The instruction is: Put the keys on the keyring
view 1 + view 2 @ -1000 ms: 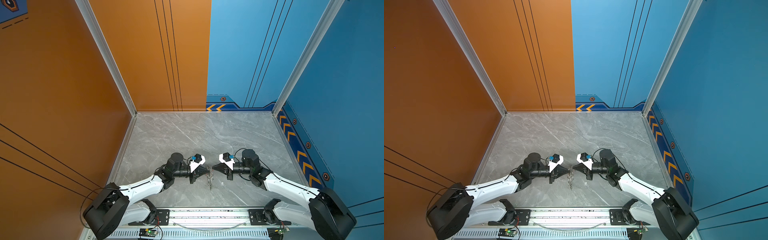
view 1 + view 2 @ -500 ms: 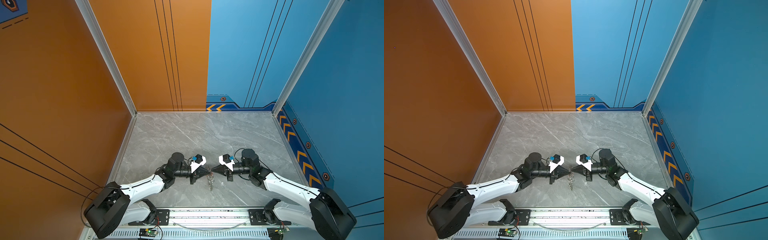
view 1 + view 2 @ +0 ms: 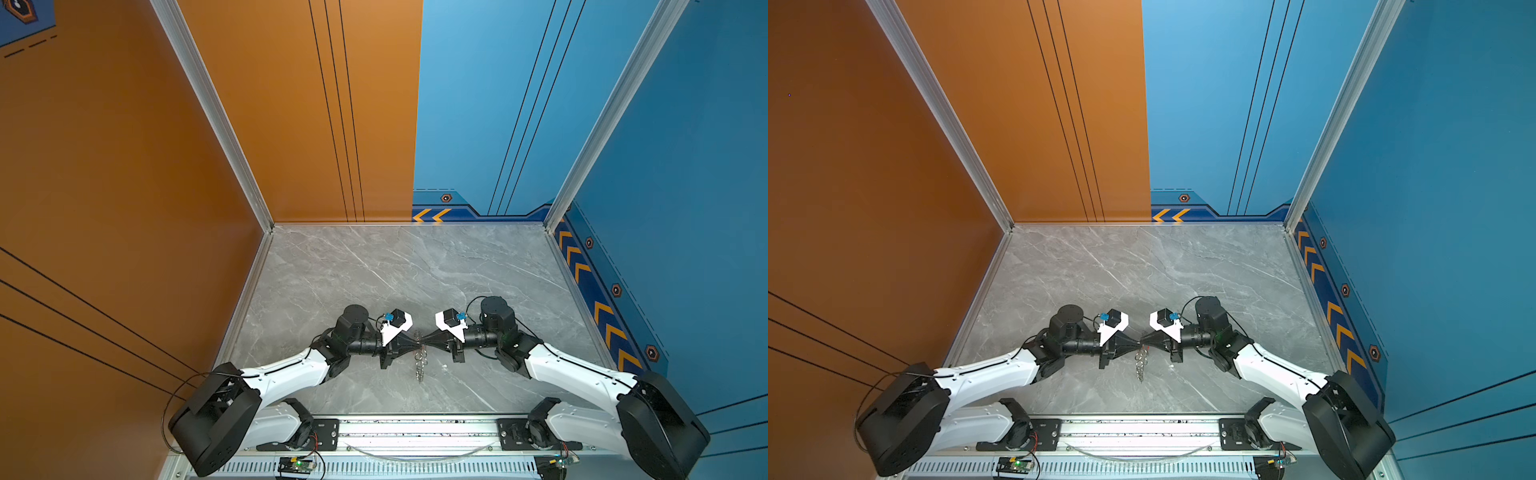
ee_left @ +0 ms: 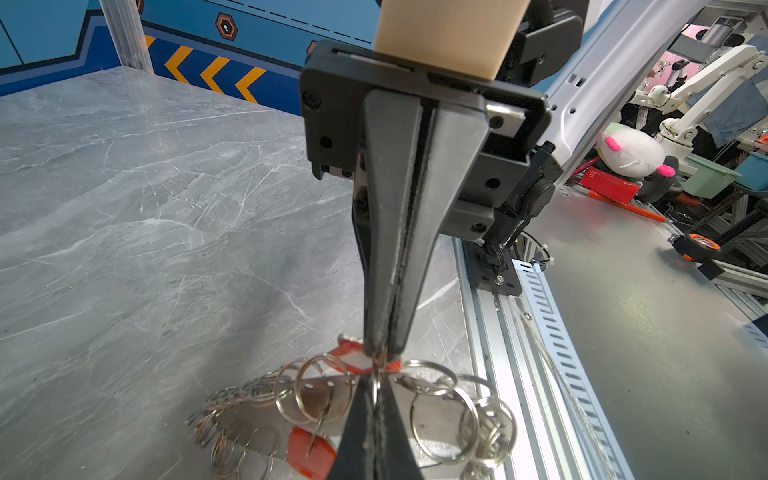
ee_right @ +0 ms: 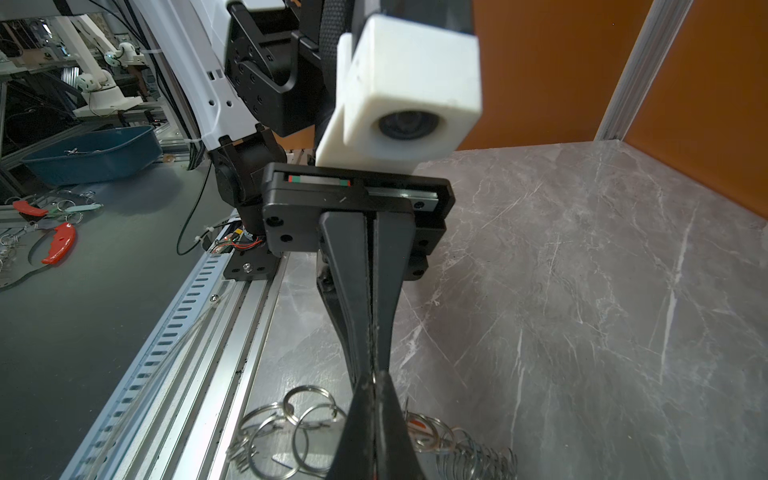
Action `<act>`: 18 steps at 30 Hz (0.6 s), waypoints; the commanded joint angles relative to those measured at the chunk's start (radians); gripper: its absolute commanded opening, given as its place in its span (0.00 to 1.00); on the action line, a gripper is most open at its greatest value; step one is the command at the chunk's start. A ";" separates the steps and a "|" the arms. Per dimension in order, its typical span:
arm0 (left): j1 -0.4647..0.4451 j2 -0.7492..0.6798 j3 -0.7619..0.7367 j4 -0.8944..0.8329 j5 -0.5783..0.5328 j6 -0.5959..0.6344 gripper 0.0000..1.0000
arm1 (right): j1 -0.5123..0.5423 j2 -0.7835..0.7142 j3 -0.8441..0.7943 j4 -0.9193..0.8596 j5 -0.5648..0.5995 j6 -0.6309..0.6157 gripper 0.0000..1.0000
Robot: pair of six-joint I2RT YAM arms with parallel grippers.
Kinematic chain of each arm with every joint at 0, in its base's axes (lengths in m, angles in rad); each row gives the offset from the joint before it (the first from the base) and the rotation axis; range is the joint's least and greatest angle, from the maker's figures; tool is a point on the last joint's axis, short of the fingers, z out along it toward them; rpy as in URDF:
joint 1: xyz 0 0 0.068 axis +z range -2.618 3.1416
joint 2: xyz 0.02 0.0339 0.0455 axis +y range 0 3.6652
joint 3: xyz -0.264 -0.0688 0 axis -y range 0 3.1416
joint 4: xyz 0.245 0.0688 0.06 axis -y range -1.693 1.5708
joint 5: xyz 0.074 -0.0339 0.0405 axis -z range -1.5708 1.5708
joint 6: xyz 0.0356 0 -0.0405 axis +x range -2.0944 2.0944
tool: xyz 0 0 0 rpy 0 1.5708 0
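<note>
We have the left gripper (image 3: 414, 343) and right gripper (image 3: 427, 343) tip to tip, mid table (image 3: 374, 270) near its front edge. Both are pinched tight: left on a keyring (image 4: 316, 390) loop, right seemingly on one too (image 4: 353, 360). The keyring's long axis trails toward the front edge, crosswise to the grippers' line. A red-tagged key (image 4: 311, 451) sits among the rings.

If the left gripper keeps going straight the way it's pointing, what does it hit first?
The right gripper, met nose to nose: only a split ring of the keyring sits between it and the left gripper. Whether the tips already touch is unclear.
</note>
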 commanded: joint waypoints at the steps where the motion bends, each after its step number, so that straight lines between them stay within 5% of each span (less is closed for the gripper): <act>1: -0.011 0.009 0.024 -0.008 0.042 -0.009 0.00 | 0.006 0.014 0.021 0.001 -0.007 -0.025 0.00; 18: -0.005 -0.010 0.013 -0.007 0.018 -0.002 0.00 | 0.014 -0.030 0.010 -0.144 0.056 -0.101 0.00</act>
